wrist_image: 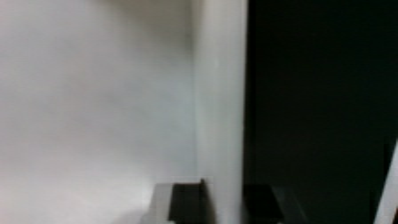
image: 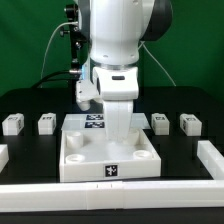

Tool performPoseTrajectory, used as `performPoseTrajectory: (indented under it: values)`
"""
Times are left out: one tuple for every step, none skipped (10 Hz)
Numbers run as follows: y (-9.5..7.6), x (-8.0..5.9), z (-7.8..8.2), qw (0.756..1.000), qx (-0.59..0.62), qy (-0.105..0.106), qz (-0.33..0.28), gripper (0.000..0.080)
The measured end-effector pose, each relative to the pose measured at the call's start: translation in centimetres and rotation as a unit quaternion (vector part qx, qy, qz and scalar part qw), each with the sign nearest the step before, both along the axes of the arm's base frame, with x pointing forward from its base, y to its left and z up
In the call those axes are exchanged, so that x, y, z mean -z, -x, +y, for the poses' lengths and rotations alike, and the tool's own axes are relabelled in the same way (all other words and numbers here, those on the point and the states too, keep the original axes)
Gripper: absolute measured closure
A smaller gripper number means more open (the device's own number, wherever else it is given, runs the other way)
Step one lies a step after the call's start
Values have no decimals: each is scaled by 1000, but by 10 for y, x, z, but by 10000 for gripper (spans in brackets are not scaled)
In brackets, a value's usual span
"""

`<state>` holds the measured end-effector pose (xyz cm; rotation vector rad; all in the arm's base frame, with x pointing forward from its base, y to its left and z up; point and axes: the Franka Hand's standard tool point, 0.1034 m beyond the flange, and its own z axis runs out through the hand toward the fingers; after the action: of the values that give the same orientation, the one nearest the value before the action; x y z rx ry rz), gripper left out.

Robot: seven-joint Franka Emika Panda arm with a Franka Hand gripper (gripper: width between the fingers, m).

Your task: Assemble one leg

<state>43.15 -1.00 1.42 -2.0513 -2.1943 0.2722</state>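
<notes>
Jaws are closed on the white tray's back wall. Nearest leg (image: 160,122) is sitting apart from them on the table (image: 30,100).

Four white legs (image: 46,123) stand in a row parallel to the desk's front edge, two toward each side edge. One large square tray part (image: 80,168) sits near the front edge; one marker board (image: 93,121); one robot arm (image: 115,40)

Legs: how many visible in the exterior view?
4, in a row behind the tray: outer left leg, inner left leg, inner right leg, outer right leg, by the exterior view's sides. The arm may hide more.
</notes>
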Motion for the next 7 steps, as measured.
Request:
performPoseTrajectory:
  values:
    - [0,0,0,1000,0,0,0,722]
    - [0,0,0,1000,0,0,0,722]
    - [0,0,1,1000,2,0,0,722]
    - [-4,0,7,1000,8,1,-3,722]
    - [-10,1,15,1000,14,1,-6,722]
    - [-18,1,24,1000,20,0,-11,722]
    - [-25,0,33,1000,25,-1,-16,722]
